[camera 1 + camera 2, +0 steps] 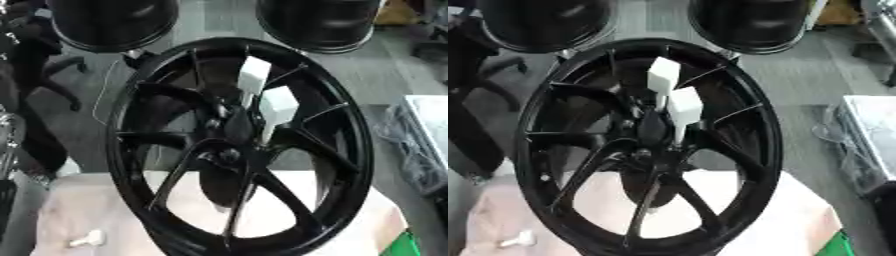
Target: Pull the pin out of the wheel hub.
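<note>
- Surroundings: two black round drum-like shapes [112, 22] stand on the grey floor beyond the table, one to each side at the top of the view.
- Grey box with crumpled clear plastic [418, 145] sits at the right, apart from the wheel.
- Pale cloth-covered table [79, 210] carries the wheel; a small white knob-shaped piece [87, 239] lies on it at the lower left, and a green corner [404, 246] shows at the lower right.
- Large black spoked metal wheel hub [647, 145] lies flat on the cloth and fills the middle of the view, its rim and spokes screening what lies behind.
- Upper white block-headed pin [255, 75] and lower white block-headed pin [278, 107] sit just above the hub's centre, one just beside the other, each on a thin white stem that runs down toward the centre bore.
- Dark shape shows through the lower spokes; what it is cannot be told.
- Only a bit of the left robot hand shows, at the upper left edge of the left eye view, so whether the fingers are open or curled cannot be told, and places cannot be given from a hand.
</note>
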`<act>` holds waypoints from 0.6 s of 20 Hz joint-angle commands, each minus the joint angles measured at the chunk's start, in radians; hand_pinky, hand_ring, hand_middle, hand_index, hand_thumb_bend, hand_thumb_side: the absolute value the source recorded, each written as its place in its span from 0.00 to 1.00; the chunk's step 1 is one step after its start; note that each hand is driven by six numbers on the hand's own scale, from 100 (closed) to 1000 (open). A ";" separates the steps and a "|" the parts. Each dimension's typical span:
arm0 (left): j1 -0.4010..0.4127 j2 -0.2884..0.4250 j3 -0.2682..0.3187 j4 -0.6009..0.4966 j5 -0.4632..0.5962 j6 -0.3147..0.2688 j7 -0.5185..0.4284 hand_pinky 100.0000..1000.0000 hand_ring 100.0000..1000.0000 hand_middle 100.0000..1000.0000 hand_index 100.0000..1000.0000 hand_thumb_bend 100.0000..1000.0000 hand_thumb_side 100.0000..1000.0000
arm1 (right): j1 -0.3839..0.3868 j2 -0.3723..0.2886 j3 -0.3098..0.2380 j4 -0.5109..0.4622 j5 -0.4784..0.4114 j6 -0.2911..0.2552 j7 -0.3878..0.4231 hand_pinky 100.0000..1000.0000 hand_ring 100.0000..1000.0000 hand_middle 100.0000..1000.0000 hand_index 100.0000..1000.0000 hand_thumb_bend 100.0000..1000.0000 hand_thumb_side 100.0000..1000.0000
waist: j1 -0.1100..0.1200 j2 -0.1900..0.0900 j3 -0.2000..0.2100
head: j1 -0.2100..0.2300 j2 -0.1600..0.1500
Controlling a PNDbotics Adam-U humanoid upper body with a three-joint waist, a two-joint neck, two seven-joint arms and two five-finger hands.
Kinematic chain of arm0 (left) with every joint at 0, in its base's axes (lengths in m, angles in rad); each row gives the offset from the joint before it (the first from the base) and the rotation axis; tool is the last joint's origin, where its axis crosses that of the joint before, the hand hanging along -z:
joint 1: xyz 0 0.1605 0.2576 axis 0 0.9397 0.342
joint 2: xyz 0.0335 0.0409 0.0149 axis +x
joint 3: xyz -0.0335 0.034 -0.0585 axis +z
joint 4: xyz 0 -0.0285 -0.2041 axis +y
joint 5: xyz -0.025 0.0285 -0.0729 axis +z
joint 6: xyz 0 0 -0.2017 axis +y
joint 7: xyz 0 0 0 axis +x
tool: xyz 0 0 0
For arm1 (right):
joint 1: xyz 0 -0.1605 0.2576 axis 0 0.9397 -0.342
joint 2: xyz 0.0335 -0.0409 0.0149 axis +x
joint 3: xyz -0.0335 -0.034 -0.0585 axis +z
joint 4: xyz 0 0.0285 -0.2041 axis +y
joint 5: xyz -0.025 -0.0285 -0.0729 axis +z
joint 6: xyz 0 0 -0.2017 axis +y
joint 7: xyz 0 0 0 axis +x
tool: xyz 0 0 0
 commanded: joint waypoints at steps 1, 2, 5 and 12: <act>-0.007 0.031 0.005 -0.010 -0.008 0.002 -0.002 0.65 0.70 0.62 0.63 0.32 0.50 | -0.043 -0.053 0.049 -0.033 0.021 -0.011 0.063 0.74 0.68 0.71 0.76 0.36 0.32 | 0.000 -0.032 -0.003 | 0.007 0.004; -0.006 0.032 0.005 -0.010 -0.008 0.003 -0.003 0.65 0.70 0.62 0.63 0.32 0.50 | -0.055 -0.054 0.068 -0.039 0.027 -0.014 0.082 0.74 0.68 0.71 0.76 0.36 0.33 | 0.000 -0.032 -0.003 | 0.008 0.005; -0.005 0.035 0.004 -0.009 -0.008 0.004 -0.004 0.65 0.70 0.62 0.63 0.32 0.50 | -0.091 -0.046 0.118 -0.042 0.050 -0.019 0.145 0.75 0.69 0.72 0.76 0.37 0.34 | -0.002 -0.033 -0.005 | 0.008 0.005; 0.001 0.044 0.002 -0.007 -0.009 0.005 -0.006 0.65 0.71 0.62 0.63 0.32 0.50 | -0.160 -0.007 0.214 0.009 0.109 -0.056 0.287 0.75 0.71 0.73 0.77 0.38 0.35 | -0.010 -0.038 -0.012 | 0.014 0.009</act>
